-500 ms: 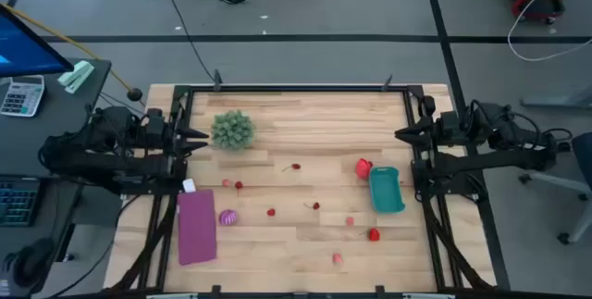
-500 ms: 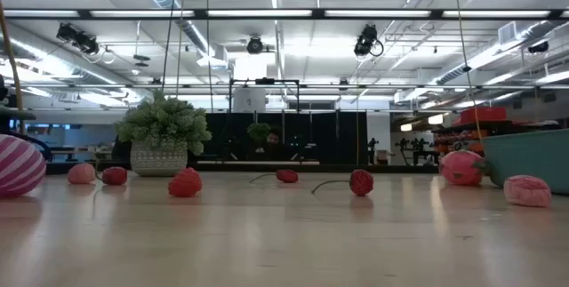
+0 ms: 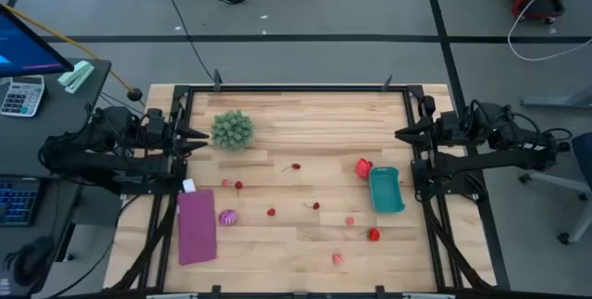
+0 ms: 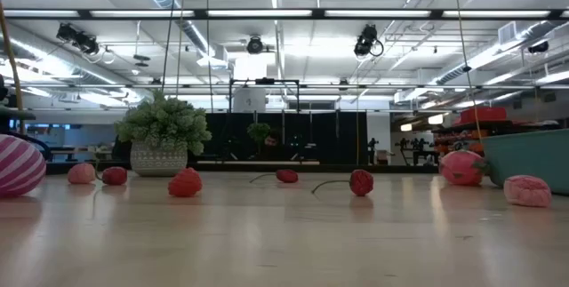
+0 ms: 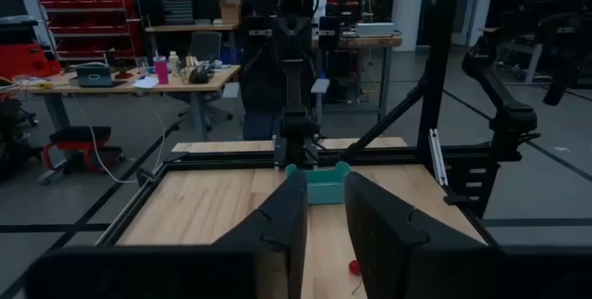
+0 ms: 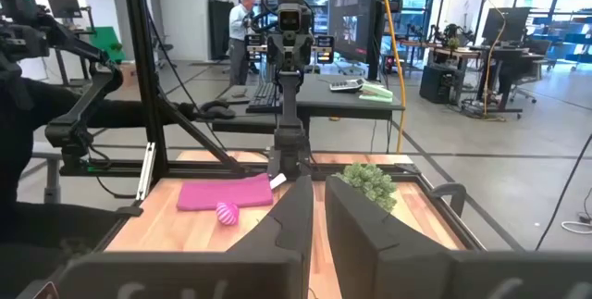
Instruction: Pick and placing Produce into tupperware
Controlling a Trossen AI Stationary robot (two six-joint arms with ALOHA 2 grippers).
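The teal tub stands on its base near the table's right edge, and it shows in the left wrist view as the teal tub. A larger red-pink piece lies against the tub's far left corner. Small red and pink pieces are scattered on the wood, among them a red piece, a pink piece and another red piece. A striped magenta ball rests beside the purple mat. My left gripper hovers at the left edge, open. My right gripper hovers at the right edge, open by a narrow gap.
A green spiky plant ball sits at the far left of the table. A flat purple mat lies near the left edge. Black frame rails border the table. A desk with a calculator stands to the left.
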